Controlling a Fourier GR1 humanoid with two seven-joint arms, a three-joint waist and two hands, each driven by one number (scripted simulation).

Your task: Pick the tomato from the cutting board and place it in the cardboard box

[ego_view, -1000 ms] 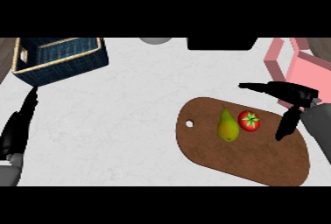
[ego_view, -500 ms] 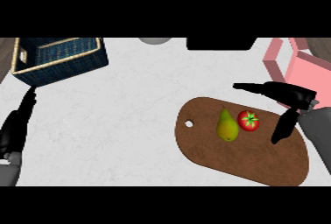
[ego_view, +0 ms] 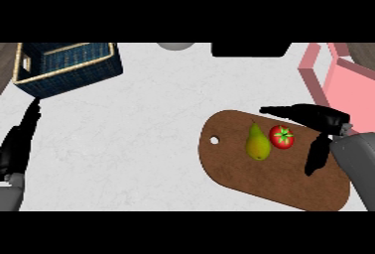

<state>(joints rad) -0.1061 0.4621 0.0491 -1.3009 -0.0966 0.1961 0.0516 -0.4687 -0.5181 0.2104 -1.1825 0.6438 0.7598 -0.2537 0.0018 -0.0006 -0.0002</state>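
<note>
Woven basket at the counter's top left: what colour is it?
The woven basket is dark blue with a light tan rim; the head view shows it best.

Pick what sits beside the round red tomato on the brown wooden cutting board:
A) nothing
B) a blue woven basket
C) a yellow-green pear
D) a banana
C: the yellow-green pear lies just left of the round red tomato, both on the brown wooden cutting board.

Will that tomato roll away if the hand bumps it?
Probably: the tomato is round and sits on a flat board, so a nudge may roll it. The pear just beside it might block it leftward. Its skin looks smooth, so it may slip in the right hand.
</note>
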